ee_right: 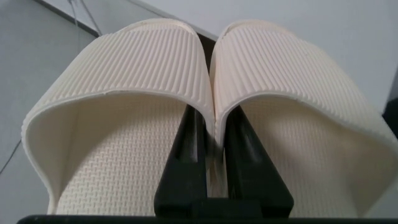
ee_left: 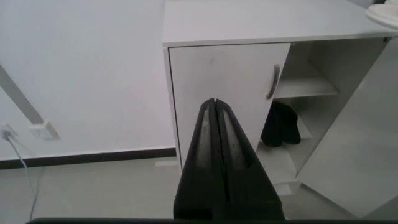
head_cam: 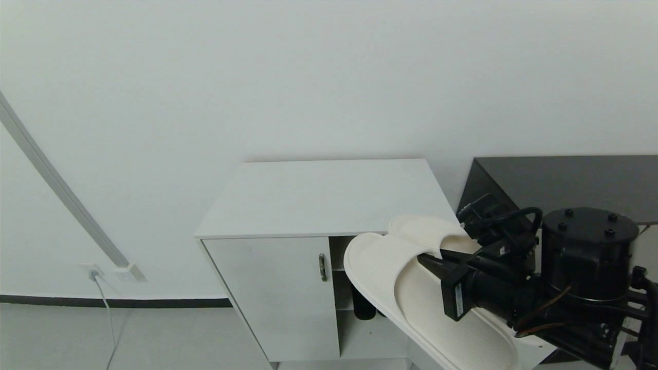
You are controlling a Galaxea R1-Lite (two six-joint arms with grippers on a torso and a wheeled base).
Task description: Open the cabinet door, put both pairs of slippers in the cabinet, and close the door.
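White wall (head_cam: pixel 329 77) ran behind the cabinet (head_cam: pixel 318 198), and pale floor (head_cam: pixel 154 334) lay before it. To the cabinet's left a socket (head_cam: pixel 91 270) sat low on the wall with a cable hanging from it. To the cabinet's right stood a dark surface (head_cam: pixel 565 180).

The cabinet's left door (head_cam: pixel 272 293) was closed, with its handle (head_cam: pixel 322 267) at the inner edge. The right door (ee_left: pixel 354 155) stood swung open. Inside, a pair of dark slippers (ee_left: pixel 281 124) stood on the cabinet's middle shelf, reaching its front edge.

My right gripper (ee_right: pixel 214 140) held the white slippers (head_cam: pixel 380 267) in front of the cabinet's open side, toes nearest its top front corner. One finger sat inside each slipper, and the two pinched the adjoining inner edges together. The pair lay side by side, their ribbed uppers touching.

My left gripper (ee_left: pixel 214 109) hung in front of the cabinet, facing the closed door and well apart from it. Its fingers were pressed together on nothing.

A small label (head_cam: pixel 457 300) showed on my right wrist, its print too small to read. I could read no writing on the slippers or the cabinet.
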